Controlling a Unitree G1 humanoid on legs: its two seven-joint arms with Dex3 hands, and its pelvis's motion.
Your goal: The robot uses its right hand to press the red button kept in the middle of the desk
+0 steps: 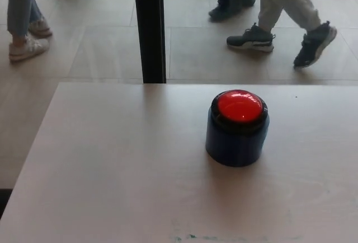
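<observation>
A red dome button [239,105] tops a dark blue cylindrical base [236,139] that stands upright on the pale wooden desk [112,164], a little right of the middle in the head view. Nothing touches the button. Neither of my hands nor any part of my arms shows in this frame.
A black vertical post [150,27] rises just behind the desk's far edge. Beyond it, on the tiled floor, people's legs and shoes stand at the far left [22,24] and walk at the upper right [279,24]. The desk's left edge slants down toward the front.
</observation>
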